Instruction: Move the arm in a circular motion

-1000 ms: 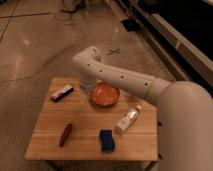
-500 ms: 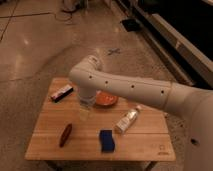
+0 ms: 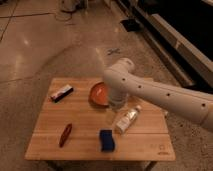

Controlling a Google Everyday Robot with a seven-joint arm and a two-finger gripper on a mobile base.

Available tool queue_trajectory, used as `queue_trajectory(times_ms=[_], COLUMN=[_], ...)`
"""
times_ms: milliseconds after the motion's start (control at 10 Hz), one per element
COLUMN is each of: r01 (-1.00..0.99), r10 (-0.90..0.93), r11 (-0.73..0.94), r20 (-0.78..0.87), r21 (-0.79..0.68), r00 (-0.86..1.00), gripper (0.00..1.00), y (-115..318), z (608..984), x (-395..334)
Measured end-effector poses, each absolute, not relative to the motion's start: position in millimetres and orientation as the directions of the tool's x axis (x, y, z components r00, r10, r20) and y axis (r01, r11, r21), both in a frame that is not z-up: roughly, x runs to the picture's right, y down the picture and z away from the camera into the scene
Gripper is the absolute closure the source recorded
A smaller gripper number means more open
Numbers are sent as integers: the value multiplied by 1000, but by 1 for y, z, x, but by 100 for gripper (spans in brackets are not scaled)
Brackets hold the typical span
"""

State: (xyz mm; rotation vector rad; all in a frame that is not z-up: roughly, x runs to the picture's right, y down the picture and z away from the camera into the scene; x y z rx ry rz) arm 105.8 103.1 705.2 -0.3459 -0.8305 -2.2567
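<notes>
readable text: honestly none, nothing legible anywhere
bottle (image 3: 126,120): has a pale label around it, can't make out any print
packet (image 3: 62,93): dark and white wrapper on the table's (image 3: 85,145) left side, any lettering is too blurred to read
table corner: tiny dark mark near the front right edge, unreadable
floor (image 3: 45,45): small blue cross-shaped mark (image 3: 114,51), no letters
arm (image 3: 160,95): just a row of dark dots, no numbers
gripper (image 3: 114,107): low end of the arm, right beside the orange bowl (image 3: 98,93), no markings visible
</notes>
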Motion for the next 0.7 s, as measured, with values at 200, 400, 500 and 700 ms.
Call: queue_trajectory(times_ms=[200,400,500,700], r01=[773,815,828,834], r10=[-582,-620,-631,-636], r11=[-506,-467,-451,-444], r20=[509,530,537,541], r21=[384,344,334,327], r00=[-634,-579,-560,-551], gripper=[28,28,28,28], y=[84,65,58,57], z=[727,757,770,773], x=[147,158,158,161])
